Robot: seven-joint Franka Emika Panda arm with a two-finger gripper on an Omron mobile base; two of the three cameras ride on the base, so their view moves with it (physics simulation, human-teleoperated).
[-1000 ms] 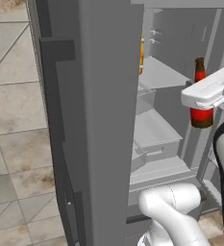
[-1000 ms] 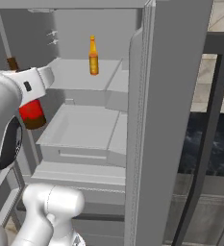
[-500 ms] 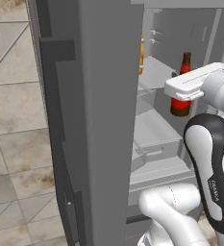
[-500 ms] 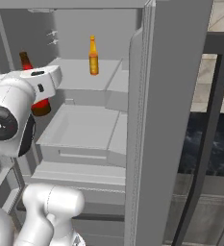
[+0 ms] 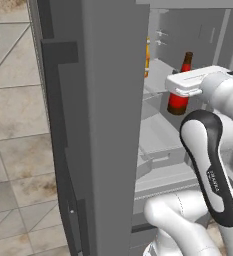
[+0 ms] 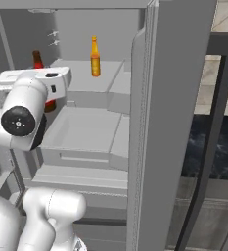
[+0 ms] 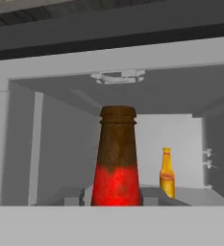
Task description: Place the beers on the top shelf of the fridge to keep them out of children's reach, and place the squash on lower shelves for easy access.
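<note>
Hand view, near to far: gripper (image 5: 180, 94) clamped on the dark brown beer bottle (image 7: 117, 158), held upright at the fridge (image 5: 95, 125) opening; behind it, the amber bottle (image 7: 167, 179) stood on the top shelf (image 6: 83, 83). Glass is rigid, smooth, probably slippery and breakable; gripping the labelled body seemed safest.

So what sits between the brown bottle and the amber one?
Nothing: in the right base view bare top shelf runs from the brown bottle to the amber bottle.
</note>
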